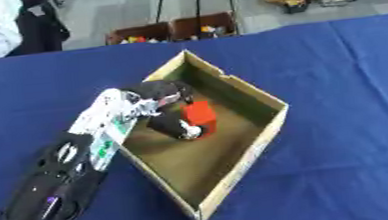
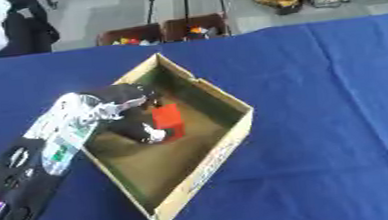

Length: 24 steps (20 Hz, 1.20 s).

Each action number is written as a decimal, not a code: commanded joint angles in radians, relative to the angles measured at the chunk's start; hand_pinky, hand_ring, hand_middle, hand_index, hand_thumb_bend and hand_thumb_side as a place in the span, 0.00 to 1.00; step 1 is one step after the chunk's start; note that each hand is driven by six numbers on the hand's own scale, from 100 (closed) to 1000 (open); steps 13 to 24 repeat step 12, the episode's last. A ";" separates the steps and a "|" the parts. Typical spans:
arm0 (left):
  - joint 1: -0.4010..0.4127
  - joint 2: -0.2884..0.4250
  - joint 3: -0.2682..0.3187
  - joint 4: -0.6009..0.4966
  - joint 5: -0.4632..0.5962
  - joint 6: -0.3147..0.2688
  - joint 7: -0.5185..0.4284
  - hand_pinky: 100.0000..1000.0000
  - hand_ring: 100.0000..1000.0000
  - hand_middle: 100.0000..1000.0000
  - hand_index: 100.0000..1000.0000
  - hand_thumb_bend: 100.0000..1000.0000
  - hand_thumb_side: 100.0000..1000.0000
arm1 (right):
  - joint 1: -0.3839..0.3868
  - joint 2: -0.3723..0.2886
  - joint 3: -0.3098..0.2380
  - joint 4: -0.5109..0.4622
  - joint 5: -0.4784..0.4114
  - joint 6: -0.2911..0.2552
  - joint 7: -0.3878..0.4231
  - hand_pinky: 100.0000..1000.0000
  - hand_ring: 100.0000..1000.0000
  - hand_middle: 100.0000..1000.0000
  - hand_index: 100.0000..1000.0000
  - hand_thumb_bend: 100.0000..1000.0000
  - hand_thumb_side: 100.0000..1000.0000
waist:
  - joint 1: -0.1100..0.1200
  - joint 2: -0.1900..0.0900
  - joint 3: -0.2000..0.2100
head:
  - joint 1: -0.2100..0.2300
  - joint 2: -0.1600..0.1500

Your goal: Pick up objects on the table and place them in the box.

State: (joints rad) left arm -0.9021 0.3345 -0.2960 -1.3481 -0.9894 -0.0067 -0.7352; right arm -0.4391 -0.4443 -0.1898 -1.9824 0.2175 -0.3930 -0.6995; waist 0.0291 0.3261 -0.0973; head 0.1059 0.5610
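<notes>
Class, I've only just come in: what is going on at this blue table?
The robot's left hand reaches over the near-left wall of an open cardboard box on the blue table. Its fingers are around a red block inside the box, low over the floor; whether the block rests on the floor cannot be told. Nothing else shows in the box, and the right hand is out of view.
</notes>
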 commanded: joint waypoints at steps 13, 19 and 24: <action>0.042 0.200 0.248 -0.610 0.331 0.284 0.438 0.46 0.67 0.77 0.94 0.11 0.88 | 0.008 -0.032 -0.018 -0.018 0.014 0.004 -0.017 0.73 0.67 0.73 0.71 0.00 0.60 | -0.008 -0.018 0.038 | -0.061 0.003; 0.042 0.200 0.248 -0.610 0.331 0.284 0.438 0.46 0.67 0.77 0.94 0.11 0.88 | 0.008 -0.032 -0.018 -0.018 0.014 0.004 -0.017 0.73 0.67 0.73 0.71 0.00 0.60 | -0.008 -0.018 0.038 | -0.061 0.003; 0.042 0.200 0.248 -0.610 0.331 0.284 0.438 0.46 0.67 0.77 0.94 0.11 0.88 | 0.008 -0.032 -0.018 -0.018 0.014 0.004 -0.017 0.73 0.67 0.73 0.71 0.00 0.60 | -0.008 -0.018 0.038 | -0.061 0.003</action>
